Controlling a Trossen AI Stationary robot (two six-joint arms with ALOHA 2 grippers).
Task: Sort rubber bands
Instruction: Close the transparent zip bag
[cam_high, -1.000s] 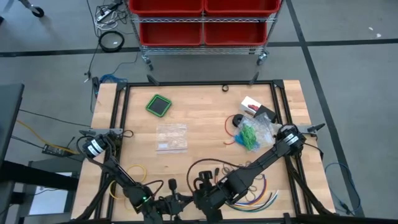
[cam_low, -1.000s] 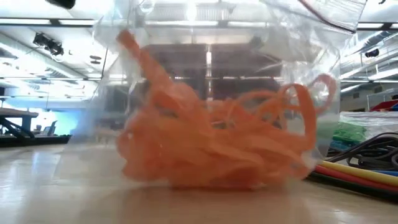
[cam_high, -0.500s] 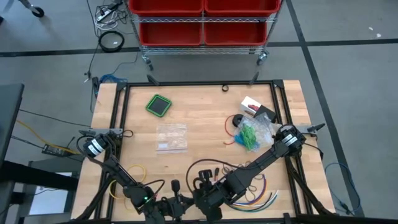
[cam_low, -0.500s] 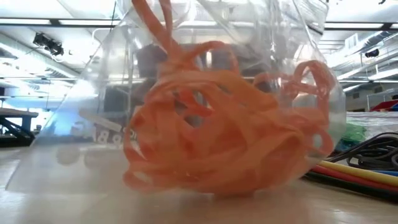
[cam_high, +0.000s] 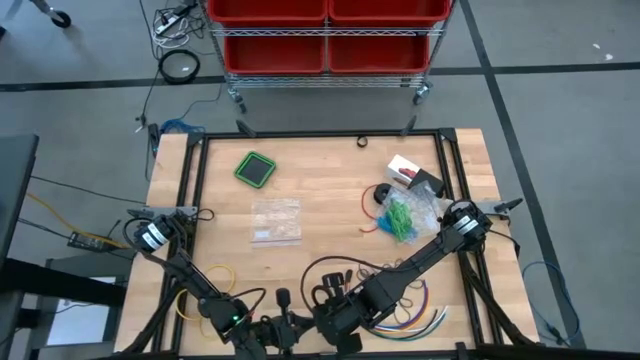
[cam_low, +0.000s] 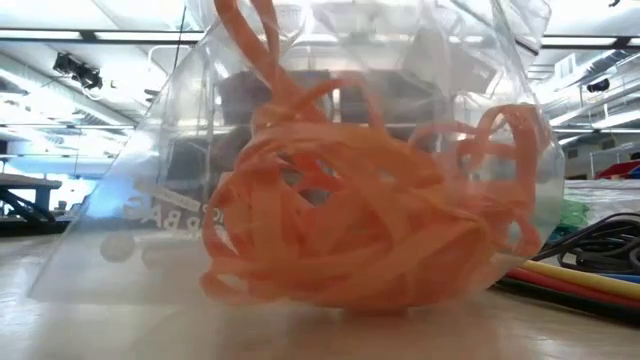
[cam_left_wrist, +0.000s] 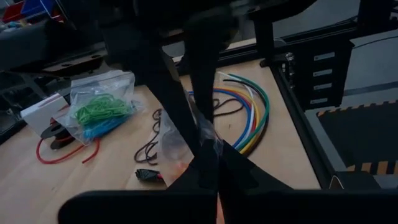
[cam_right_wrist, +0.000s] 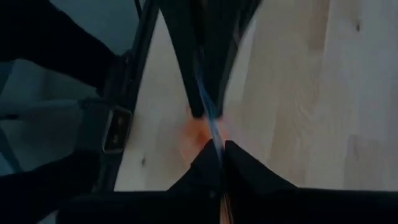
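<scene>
A clear plastic bag (cam_low: 330, 150) stuffed with orange rubber bands (cam_low: 370, 235) stands on its bottom at the table's near edge, filling the low view. Both grippers meet at its top. My left gripper (cam_left_wrist: 217, 180) is shut on the film, and my right gripper (cam_right_wrist: 221, 163) is shut on it from the other side. In the high view they sit close together, left (cam_high: 288, 326) and right (cam_high: 330, 318). A second bag with green and blue rubber bands (cam_left_wrist: 99, 113) lies flat on the table, farther right (cam_high: 402, 218). My left gripper pinches the bag's crumpled upper film (cam_left_wrist: 208, 140) between its two fingers, coming nearly level from the table's left. The bag hangs below with its bottom on the table. My right gripper pinches a thin upper edge of the bag (cam_right_wrist: 211, 127) between its two fingers, slanting down from the right. The orange bands (cam_right_wrist: 199, 134) lie below the fingers.
Curved multicoloured cables (cam_left_wrist: 252, 112) and black cords (cam_high: 335, 270) lie right of the bag. An empty clear bag (cam_high: 275, 220), a green-rimmed square (cam_high: 256, 168), a white box (cam_high: 405, 168), a red cord (cam_left_wrist: 62, 152) and a yellow ring (cam_high: 215, 285) are farther off.
My right gripper has shut on the bag's upper edge. The bag now stands taller and wider in the low view, one printed side spread toward the left. The orange bands have gathered into a rounder heap at its bottom.
</scene>
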